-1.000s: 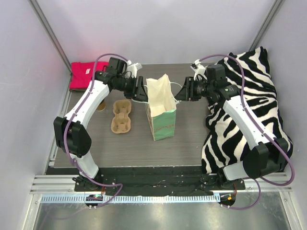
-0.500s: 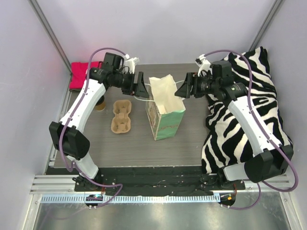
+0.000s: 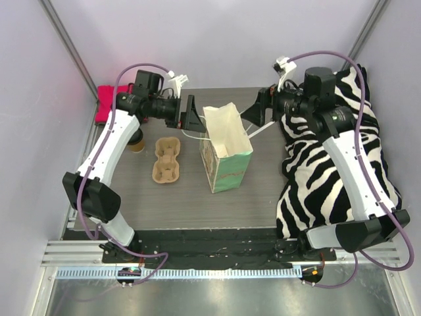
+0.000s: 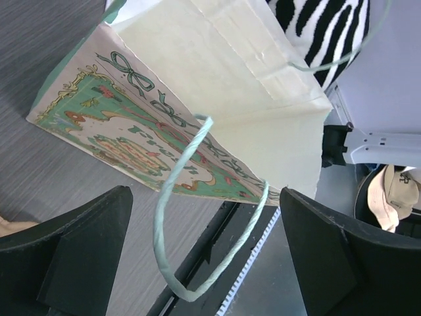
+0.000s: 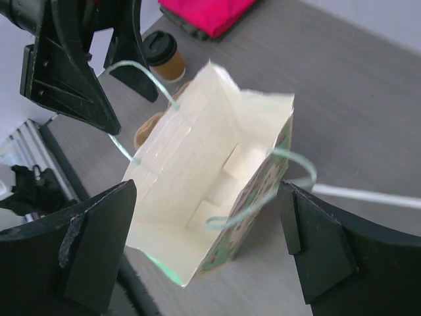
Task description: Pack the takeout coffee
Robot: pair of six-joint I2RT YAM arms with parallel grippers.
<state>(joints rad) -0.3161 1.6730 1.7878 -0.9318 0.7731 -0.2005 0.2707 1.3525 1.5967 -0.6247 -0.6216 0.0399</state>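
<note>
while the bag stands open in the middle of the tabletop, the left gripper hangs just beside its left rim and the right gripper just beside its right rim, each spread wide and grasping nothing, with the left handle and right handle looping loose in the gaps. the cup, its lid on, stands upright near the left edge toward the far-left corner, outside the bag, with the carrier between them. a red cloth lies at the far-left corner and a zebra cloth covers the right edge.
</note>
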